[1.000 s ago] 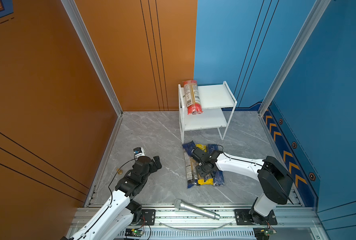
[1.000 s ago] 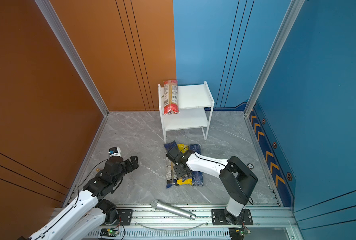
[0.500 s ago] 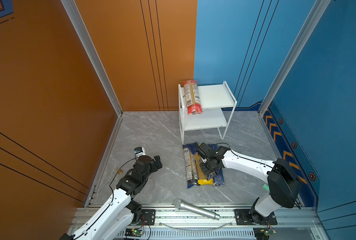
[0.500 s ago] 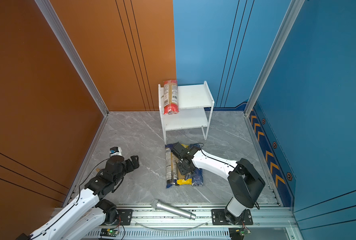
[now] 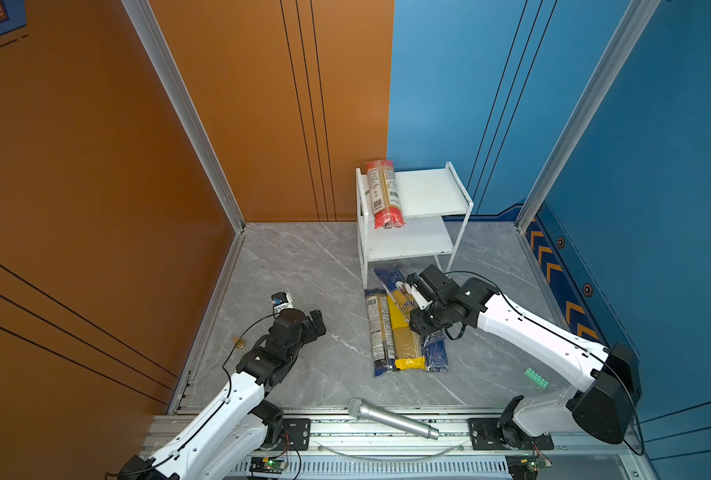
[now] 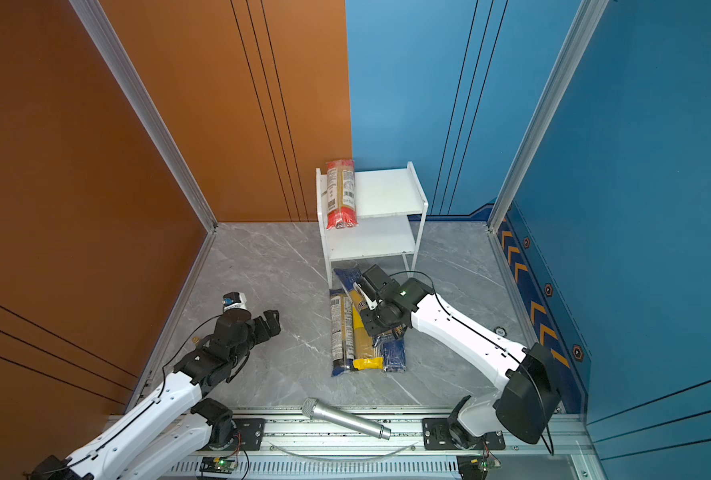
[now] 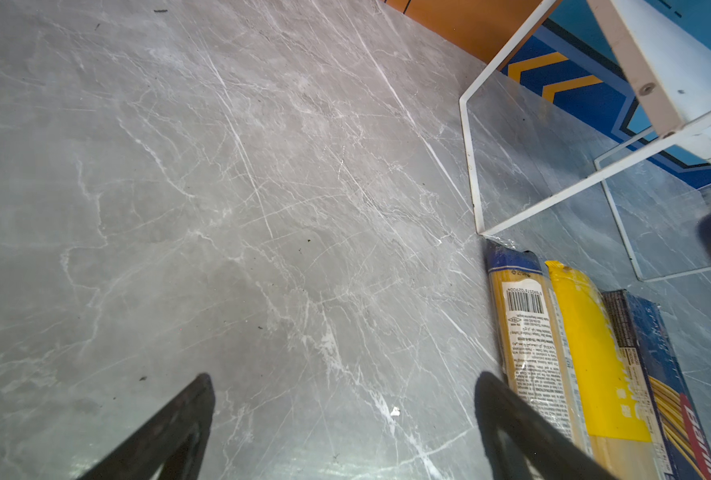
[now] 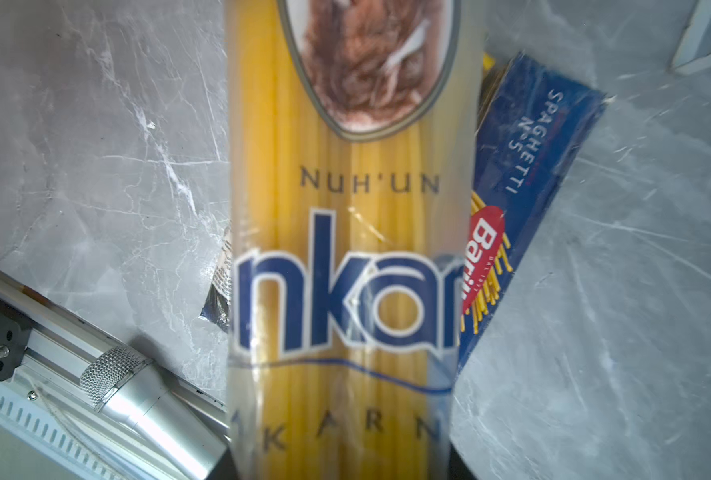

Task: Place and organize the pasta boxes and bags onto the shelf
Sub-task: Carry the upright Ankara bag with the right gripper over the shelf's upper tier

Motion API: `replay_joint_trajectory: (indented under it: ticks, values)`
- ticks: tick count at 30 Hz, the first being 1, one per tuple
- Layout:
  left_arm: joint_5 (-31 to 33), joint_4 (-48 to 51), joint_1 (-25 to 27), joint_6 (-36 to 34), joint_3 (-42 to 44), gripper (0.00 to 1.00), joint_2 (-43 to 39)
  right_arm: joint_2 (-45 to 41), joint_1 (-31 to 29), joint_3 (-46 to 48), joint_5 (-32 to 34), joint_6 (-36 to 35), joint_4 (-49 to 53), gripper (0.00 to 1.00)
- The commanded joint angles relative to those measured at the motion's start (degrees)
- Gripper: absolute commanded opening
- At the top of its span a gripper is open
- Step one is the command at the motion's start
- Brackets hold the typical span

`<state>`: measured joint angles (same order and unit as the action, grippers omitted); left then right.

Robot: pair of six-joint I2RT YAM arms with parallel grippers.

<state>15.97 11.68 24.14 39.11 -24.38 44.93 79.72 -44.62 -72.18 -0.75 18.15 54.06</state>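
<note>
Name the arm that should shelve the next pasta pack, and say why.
Right: the right gripper grips the Ankara bag near the shelf; the left gripper hangs open, off to the side.

The small white two-tier shelf (image 5: 428, 191) stood upright, and a clear spaghetti bag with red ends (image 5: 383, 195) lay along the left side of its top board, with the near end a little over the front edge. Just in front of the shelf, a dark navy spaghetti bag (image 5: 378, 328), a yellow spaghetti bag (image 5: 405, 349) and a blue Barilla spaghetti box (image 5: 436, 355) lay side by side on the grey floor (image 5: 304, 282). A yellow and navy "ankara" spaghetti bag (image 8: 345, 270) was slanted over them, with its navy end toward the shelf.
</note>
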Motion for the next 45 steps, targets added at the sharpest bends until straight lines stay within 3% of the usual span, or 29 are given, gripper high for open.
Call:
replay_joint_trajectory:
  ticks: [1, 6, 13, 23, 33, 45]
  values:
    - [-1.5, -2.8, -0.4, 0.7, 0.3, 0.98, 0.8, -5.8, -0.3, -4.8, 5.2, -0.6, 2.4, 0.00]
    - [-2.0, -3.8, -0.4, 0.4, -0.2, 0.98, 2.2, -10.7, 1.7, -8.5, 4.7, 3.6, 7.3, 0.00]
    - [-2.7, -5.2, -0.3, 0.2, -0.3, 0.98, 3.7, -15.9, 3.0, -14.7, 8.8, 7.1, 13.3, 0.00]
    - [-3.3, -6.1, -0.3, -0.6, -0.8, 0.98, 3.5, -13.9, 6.8, -30.2, 9.7, 8.6, 16.3, 0.00]
    - [-4.3, -7.4, -0.4, -1.7, -1.3, 0.98, 4.4, 3.0, 7.4, -53.7, 19.1, 5.9, 12.7, 0.00]
    - [-5.1, -6.1, -0.4, -2.7, -3.0, 0.98, 4.0, 20.6, 8.1, -68.5, 22.6, 0.3, 2.6, 0.00]
